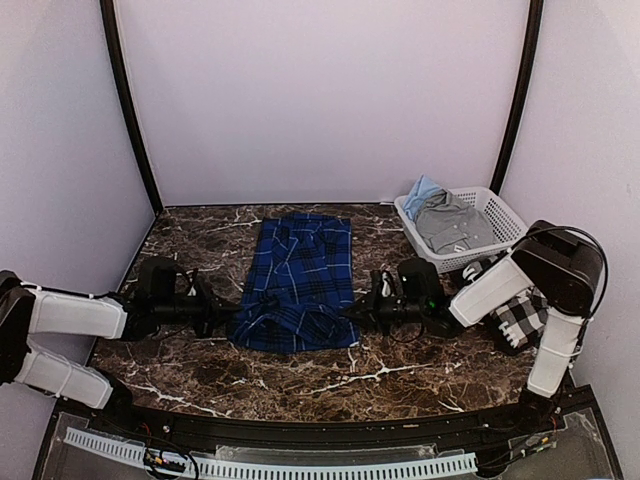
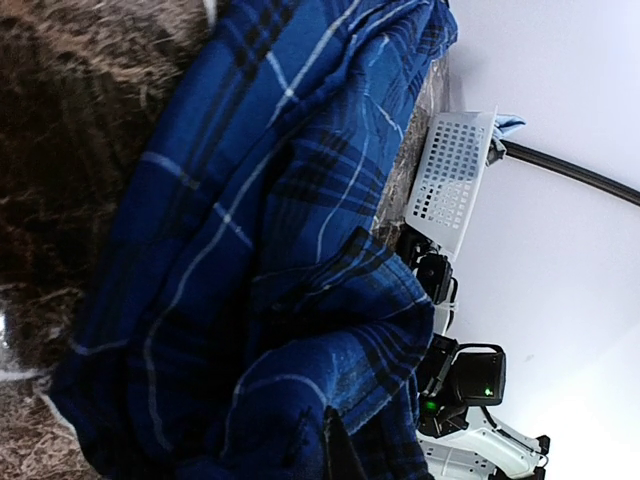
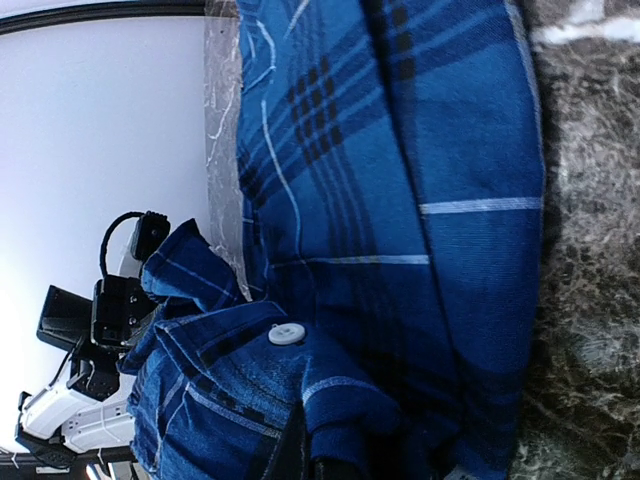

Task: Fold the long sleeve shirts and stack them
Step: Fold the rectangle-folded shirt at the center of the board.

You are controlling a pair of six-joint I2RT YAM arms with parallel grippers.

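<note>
Here, left pincer: clenched on the blue plaid shirt, near-left hem.
right pincer: grasping the near-right hem.
Shirt body: flat, mid-surface.
check shirt: bunched at the right edge, under the right arm.
basket: far right.

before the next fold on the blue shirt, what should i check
1. blue plaid shirt centred, far half flat: ok
2. Near hem smooth: not ok, bunched between the tools
3. left tool at the near left corner: ok
4. right tool at the near right corner: ok
5. Tools shut on cloth: ok, both closed on the hem
6. checked shirt clear of the fold: ok, off to the right
</note>
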